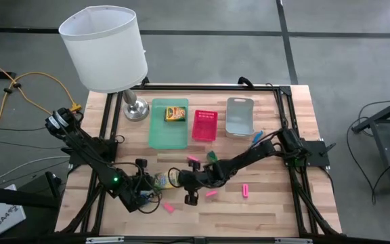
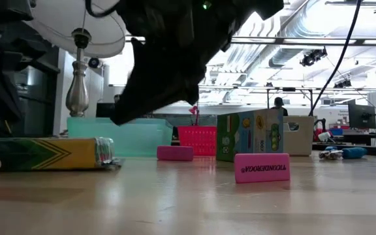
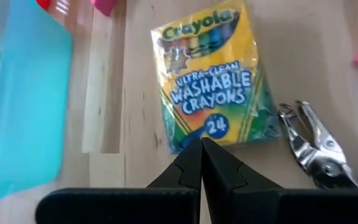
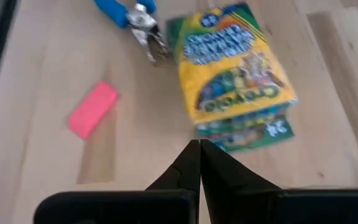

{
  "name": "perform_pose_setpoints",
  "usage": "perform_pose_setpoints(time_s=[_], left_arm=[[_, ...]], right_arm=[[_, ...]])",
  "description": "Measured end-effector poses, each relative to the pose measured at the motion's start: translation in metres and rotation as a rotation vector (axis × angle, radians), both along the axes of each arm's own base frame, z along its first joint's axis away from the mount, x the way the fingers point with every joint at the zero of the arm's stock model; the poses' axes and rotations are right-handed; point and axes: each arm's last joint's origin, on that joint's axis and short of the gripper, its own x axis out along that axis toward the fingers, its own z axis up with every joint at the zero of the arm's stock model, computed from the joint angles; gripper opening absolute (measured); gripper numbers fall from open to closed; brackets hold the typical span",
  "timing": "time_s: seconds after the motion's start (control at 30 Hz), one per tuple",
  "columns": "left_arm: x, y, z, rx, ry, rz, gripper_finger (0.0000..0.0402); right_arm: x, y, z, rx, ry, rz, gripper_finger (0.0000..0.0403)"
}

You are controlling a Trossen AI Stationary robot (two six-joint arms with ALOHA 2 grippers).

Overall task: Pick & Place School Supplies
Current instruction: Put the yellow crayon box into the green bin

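A yellow-and-green crayon box (image 1: pixel 161 179) lies flat on the table between my two grippers, clear in the left wrist view (image 3: pixel 210 81) and the right wrist view (image 4: pixel 235 68). My left gripper (image 3: pixel 201 152) is shut, its tips at the box's near edge. My right gripper (image 4: pixel 199 152) is shut and points at the table just short of the box's other end. A blue-handled metal tool (image 3: pixel 312 149) (image 4: pixel 135 18) lies beside the box. A pink eraser (image 4: pixel 92 109) lies nearby. A second crayon box (image 1: pixel 176 113) rests in the green tray (image 1: pixel 168 139). My left gripper's shut fingertips (image 3: pixel 194 163) overlap the crayon box's near edge (image 3: pixel 194 137) in the wrist view, coming down at a slant. Whether they touch the box, I cannot tell.
A pink tray (image 1: pixel 204 129) and a grey tray (image 1: pixel 239 122) stand beside the green one at the back. A white-shaded lamp (image 1: pixel 107 47) stands at the back left. A third crayon box (image 2: pixel 250 134) stands upright mid-table. More erasers (image 1: pixel 246 190) (image 1: pixel 193 158) (image 2: pixel 261 167) lie scattered.
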Motion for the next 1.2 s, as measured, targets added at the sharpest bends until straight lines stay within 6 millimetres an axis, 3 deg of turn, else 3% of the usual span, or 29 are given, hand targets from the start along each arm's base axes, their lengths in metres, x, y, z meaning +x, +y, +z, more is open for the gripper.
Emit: perform_pose_setpoints(time_s=[0.57,0.87,1.2], left_arm=[[0.003,-0.005,0.0,-0.033,-0.041,-0.039,0.0001],[0.003,-0.002,-0.004,-0.046,-0.026,-0.046,0.0001],[0.005,0.002,-0.009,-0.07,-0.002,-0.037,0.0001]], right_arm=[[0.001,-0.016,-0.005,-0.022,0.052,-0.027,0.0003],[0.007,-0.014,-0.032,0.014,0.076,-0.002,0.0003],[0.013,-0.018,-0.029,0.011,0.028,0.002,0.0003]])
